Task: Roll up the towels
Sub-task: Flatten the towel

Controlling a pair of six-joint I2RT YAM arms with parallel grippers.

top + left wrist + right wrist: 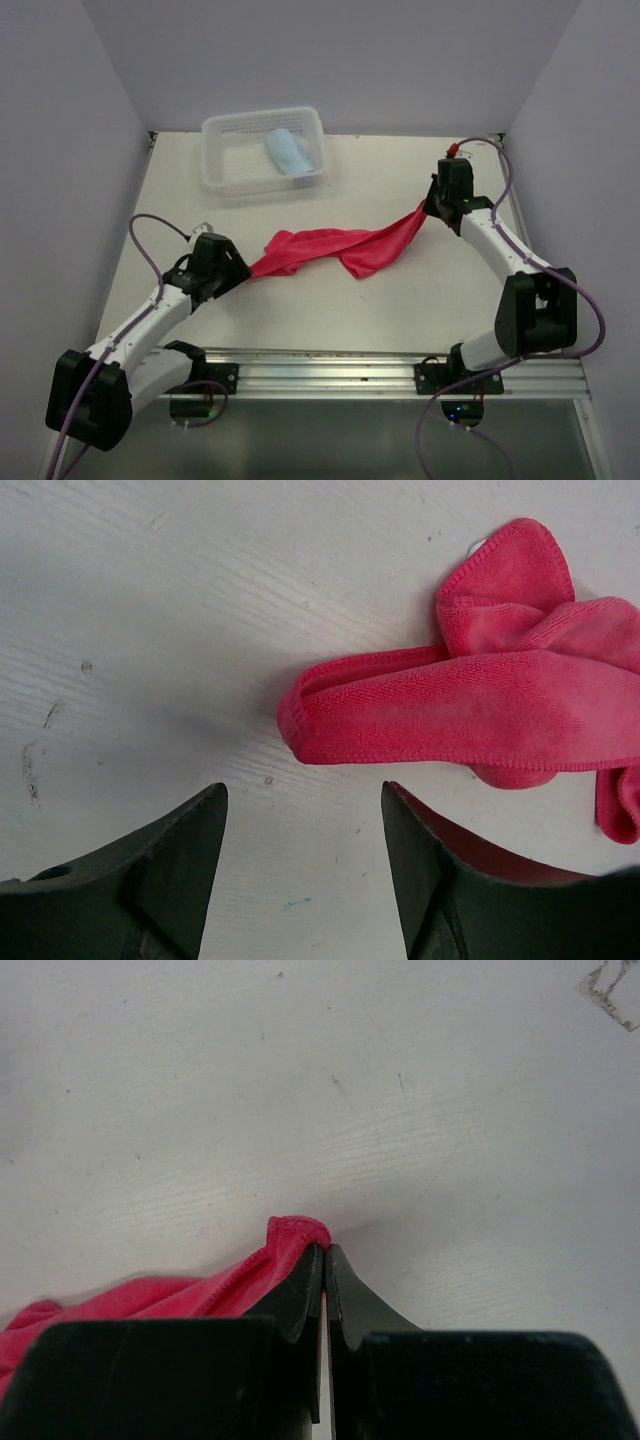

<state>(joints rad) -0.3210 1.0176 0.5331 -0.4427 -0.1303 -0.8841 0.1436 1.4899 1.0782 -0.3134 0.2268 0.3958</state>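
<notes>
Only overhead: blue towel (290, 152) inside the basket (232, 160).

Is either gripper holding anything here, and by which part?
The right gripper is shut on one corner of the red towel; the left gripper is open near the other end, holding nothing.

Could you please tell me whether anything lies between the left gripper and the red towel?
Nothing visible does: only bare table separates the open left gripper from the red towel's folded end. The right gripper pinches its far corner.
</notes>
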